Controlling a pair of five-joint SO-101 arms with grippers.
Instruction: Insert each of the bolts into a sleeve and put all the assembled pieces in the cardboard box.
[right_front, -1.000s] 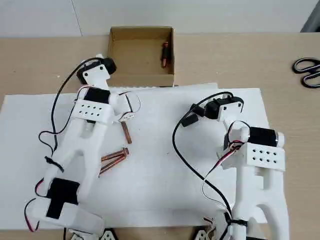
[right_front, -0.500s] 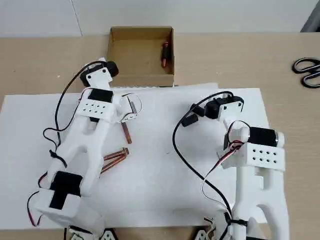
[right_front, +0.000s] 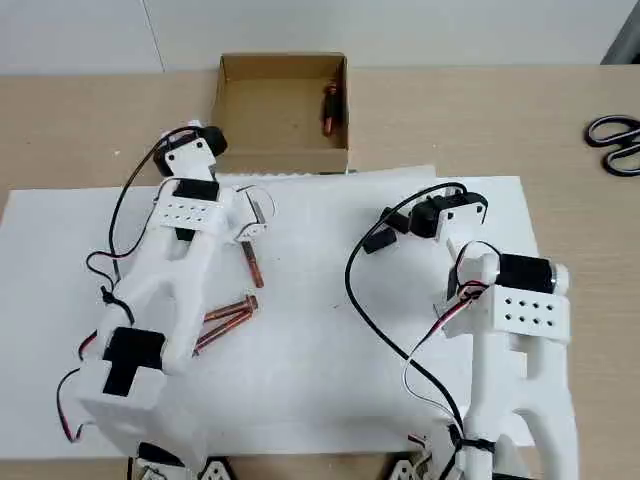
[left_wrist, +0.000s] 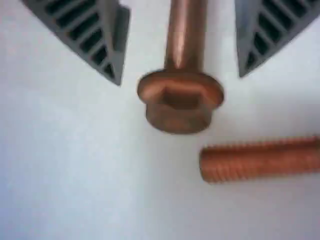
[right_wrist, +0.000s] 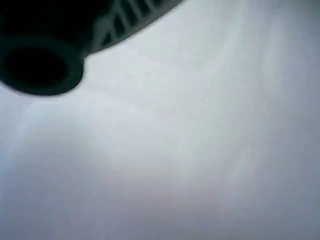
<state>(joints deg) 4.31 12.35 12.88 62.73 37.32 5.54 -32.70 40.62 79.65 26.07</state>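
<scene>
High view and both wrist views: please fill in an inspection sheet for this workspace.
Surface: wooden table, with a white sheet under both arms.
Job's things: copper bolt lying on the sheet; two more copper pieces beside its head; one copper piece inside the cardboard box.
Clutter: scissors on the bare table, off the sheet.
Grippers: left gripper open, astride the bolt's shank without touching it; right gripper over the sheet, with a black sleeve at its fingers.
Cables: black cables hang in loose loops from both arms.
Surroundings: pale surface beyond the table.
</scene>
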